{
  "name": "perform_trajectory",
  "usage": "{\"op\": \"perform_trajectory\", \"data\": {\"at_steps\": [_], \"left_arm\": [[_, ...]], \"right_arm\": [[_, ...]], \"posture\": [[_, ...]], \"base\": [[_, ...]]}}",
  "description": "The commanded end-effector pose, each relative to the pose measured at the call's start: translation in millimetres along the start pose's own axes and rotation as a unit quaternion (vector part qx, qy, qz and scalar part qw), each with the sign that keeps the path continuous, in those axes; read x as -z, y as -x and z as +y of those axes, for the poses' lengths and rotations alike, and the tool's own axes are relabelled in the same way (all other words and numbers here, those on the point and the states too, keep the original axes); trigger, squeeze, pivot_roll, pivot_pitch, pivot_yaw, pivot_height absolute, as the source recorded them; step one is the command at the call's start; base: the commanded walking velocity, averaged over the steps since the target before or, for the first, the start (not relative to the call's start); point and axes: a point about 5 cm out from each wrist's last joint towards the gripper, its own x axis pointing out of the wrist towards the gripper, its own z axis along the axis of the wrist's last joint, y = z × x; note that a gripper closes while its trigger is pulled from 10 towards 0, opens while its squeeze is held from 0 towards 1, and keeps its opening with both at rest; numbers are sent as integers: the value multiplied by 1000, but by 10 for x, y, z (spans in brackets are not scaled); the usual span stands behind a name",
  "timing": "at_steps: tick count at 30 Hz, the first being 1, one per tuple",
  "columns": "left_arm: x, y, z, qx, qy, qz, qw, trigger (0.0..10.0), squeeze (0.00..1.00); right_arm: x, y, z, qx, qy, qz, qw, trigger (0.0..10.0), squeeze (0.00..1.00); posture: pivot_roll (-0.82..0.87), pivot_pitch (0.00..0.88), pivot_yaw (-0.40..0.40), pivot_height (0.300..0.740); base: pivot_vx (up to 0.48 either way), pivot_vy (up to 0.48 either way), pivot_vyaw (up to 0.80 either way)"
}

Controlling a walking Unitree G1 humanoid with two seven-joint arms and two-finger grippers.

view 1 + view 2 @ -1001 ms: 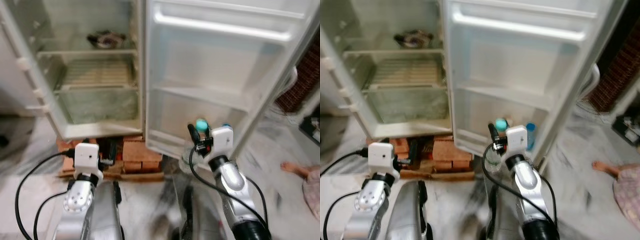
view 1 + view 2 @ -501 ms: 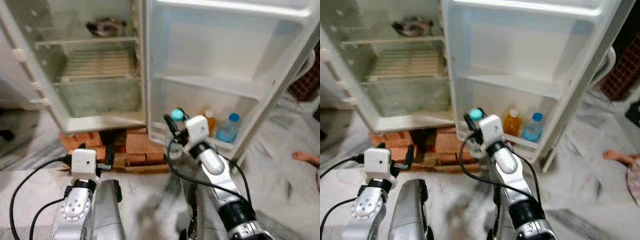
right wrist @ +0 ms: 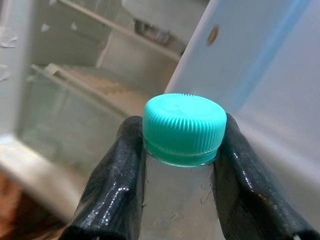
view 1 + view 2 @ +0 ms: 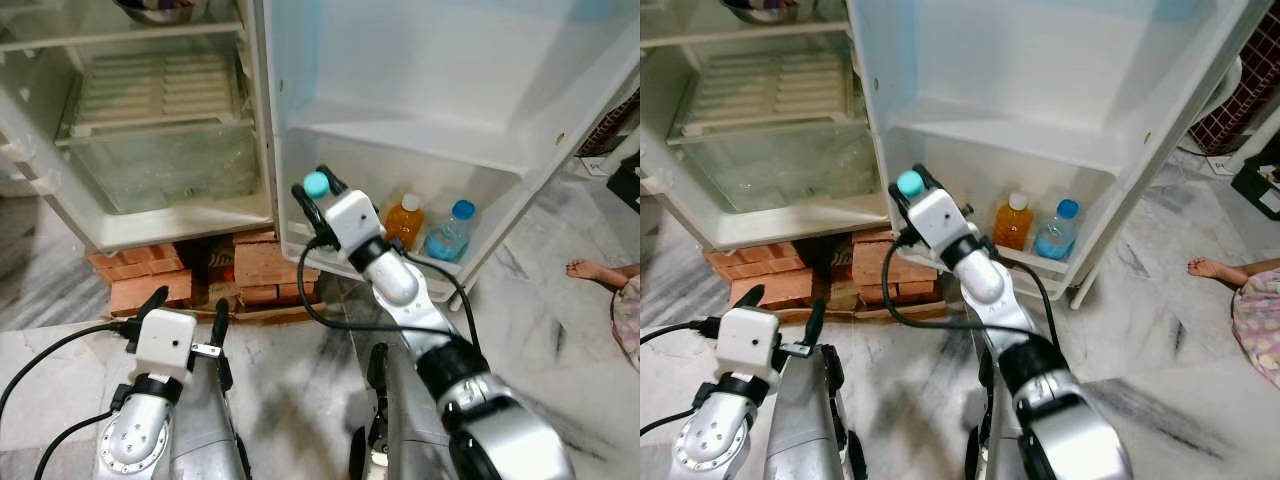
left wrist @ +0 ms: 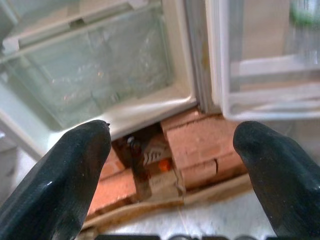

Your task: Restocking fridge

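Note:
My right gripper point(image 4: 315, 195) is shut on the neck of a clear bottle with a teal cap point(image 3: 183, 128). It holds the bottle up at the left end of the open fridge door's bottom shelf point(image 4: 390, 262). On that shelf stand an orange drink bottle point(image 4: 403, 220) with a white cap and a clear water bottle point(image 4: 448, 233) with a blue cap. My left gripper point(image 4: 185, 311) is open and low, over the marble floor in front of the bricks; its black fingers point(image 5: 60, 175) are spread wide.
The fridge body point(image 4: 150, 120) stands open at left, with a glass shelf, a clear crisper drawer and a metal bowl point(image 4: 160, 8) on an upper shelf. Red bricks point(image 4: 255, 270) prop the fridge. A person's bare foot point(image 4: 590, 269) rests on the floor at right.
The view has tilted down and drawn closer to the fridge. My right gripper has carried the teal-capped bottle up and left, nearer the door shelf's left end. The left gripper stays low.

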Motion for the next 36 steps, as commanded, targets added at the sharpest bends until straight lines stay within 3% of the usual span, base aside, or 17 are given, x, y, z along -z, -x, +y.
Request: {"op": "perform_trajectory", "data": {"at_steps": [1, 7, 13, 16, 19, 21, 26, 30, 33, 36], "left_arm": [[-25, 49, 9, 0, -7, 3, 1000, 10000, 0], [-76, 166, -29, 9, -14, 8, 1000, 10000, 0], [-92, 227, -47, 14, -20, 11, 1000, 10000, 0], [-114, 340, 4, 13, -35, 18, 999, 10000, 0], [-102, 457, 65, 10, -46, 32, 998, 10000, 0], [-106, 474, 77, 8, -46, 34, 998, 10000, 0], [-146, 525, 73, 6, -46, 47, 998, 10000, 0], [-183, 547, 43, 12, -46, 48, 998, 10000, 0], [-183, 563, 39, 13, -45, 52, 998, 10000, 0], [-189, 549, 38, 11, -43, 55, 997, 10000, 0]], "right_arm": [[-63, -38, -38, 4, 29, -24, 999, 10000, 0], [-63, -70, -38, -18, 93, -31, 995, 10000, 0], [69, -28, -95, -10, 82, 10, 996, 10000, 0], [126, -13, -133, -4, 93, 27, 995, 10000, 0], [66, -85, -142, 3, 115, 9, 993, 10000, 0], [39, -126, -173, 14, 108, 9, 994, 10000, 0], [52, -184, -311, 66, 143, 20, 987, 10000, 0], [124, -143, -396, 85, 158, 44, 983, 10000, 0], [348, 7, -456, 95, 170, 121, 973, 10000, 0], [517, 162, -561, 134, 143, 185, 963, 10000, 0]], "posture": [[192, 223, -60, 514], [211, 257, -62, 514], [231, 280, -63, 514], [264, 309, -56, 514], [282, 319, -52, 514], [288, 325, -51, 514], [304, 336, -45, 514], [309, 339, -44, 514], [308, 344, -46, 514], [307, 356, -50, 514]], "base": [[0, 0, 0], [0, 0, 0], [0, 0, 0], [0, 0, 0], [0, 0, 0], [0, 0, 0], [0, 0, 0], [0, 0, 0], [0, 0, 0], [0, 0, 0]]}}
